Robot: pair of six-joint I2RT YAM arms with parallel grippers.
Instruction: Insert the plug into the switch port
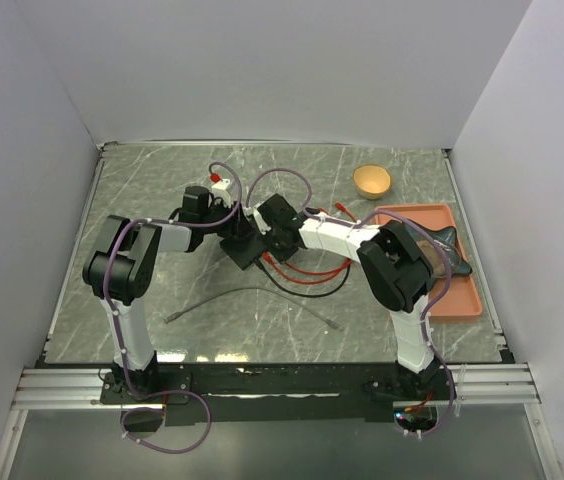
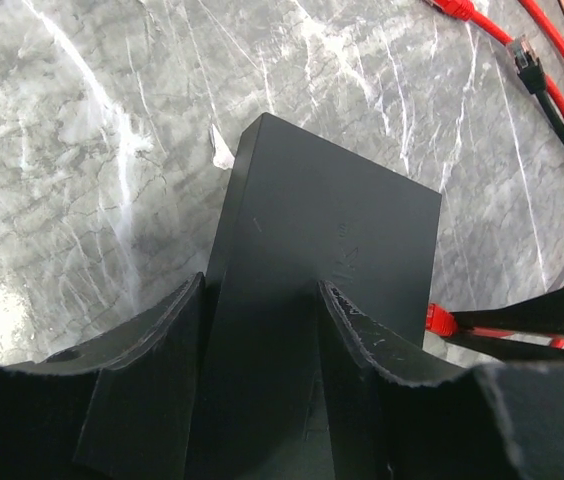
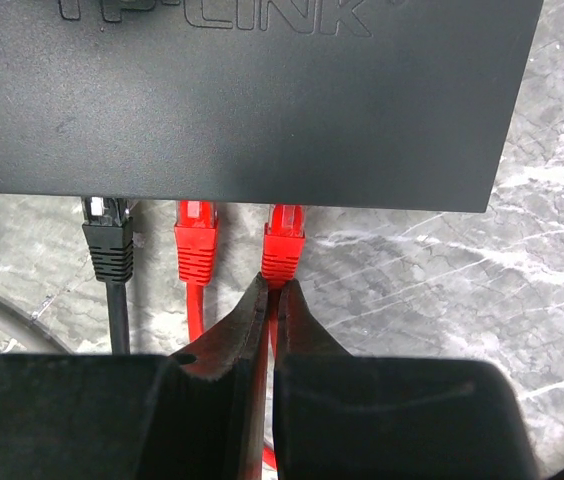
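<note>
Three plugs meet the switch [image 3: 252, 100] edge: black, red, red. My right gripper [image 3: 271, 290] is pinched tight on the tail of the rightmost plug [image 3: 283, 245], its port hidden under that edge. My left gripper [image 2: 262, 290] clamps the switch, mid-table.

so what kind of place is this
Most likely a robotics lab test cell: plain white panels wall in a marble-look table, a left arm and right arm are bolted at its near edge, and a black network switch with red patch cables is the workpiece.
</note>
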